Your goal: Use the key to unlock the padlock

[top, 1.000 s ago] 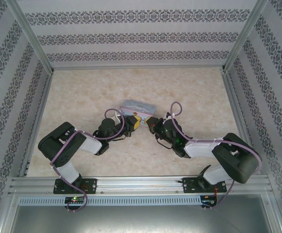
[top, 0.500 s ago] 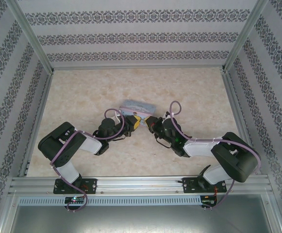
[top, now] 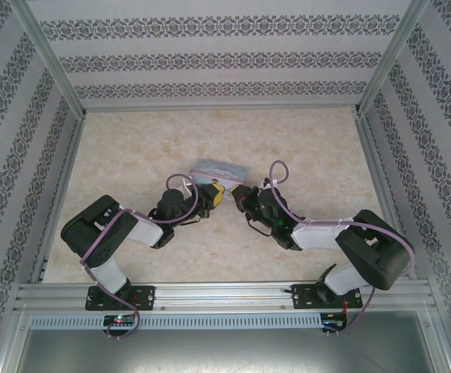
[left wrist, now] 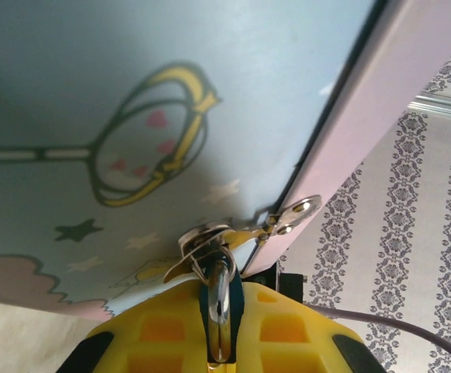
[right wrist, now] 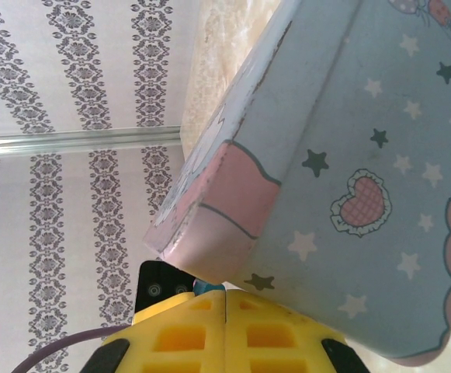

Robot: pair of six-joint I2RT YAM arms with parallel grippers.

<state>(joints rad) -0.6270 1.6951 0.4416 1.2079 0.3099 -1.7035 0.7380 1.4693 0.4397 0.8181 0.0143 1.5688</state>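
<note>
Left gripper [top: 215,194]: at centre table, at 7 o'clock of the tin box. In the left wrist view its yellow fingers [left wrist: 287,330] are clenched on the padlock.
Padlock [left wrist: 220,315]: wedged upright between the left gripper's [left wrist: 220,295] pads, at 6 o'clock in the left wrist view. A bright metal loop is flanked by thin teal strips, and its top reaches into the hasp.
Hasp [left wrist: 208,239]: silver metal fitting on the tin's edge, directly at 12 o'clock of the padlock and touching it. A small holed tab juts out towards 2 o'clock.
Right gripper [top: 240,196]: at 5 o'clock of the tin box, nose to nose with the left gripper. In the right wrist view [right wrist: 225,311] its yellow pads are pressed flat together along a thin seam. Whether anything is pinched between them cannot be told.
Tin box [top: 220,169]: pale blue with pink trim, stars and a heart, at 12 o'clock of both grippers. Its corner sits close above the right pads [right wrist: 233,210].
Blue speck [right wrist: 200,287]: at 11 o'clock of the right pads, under the tin's corner, too small to identify.
Table [top: 132,148]: beige marbled top.
</note>
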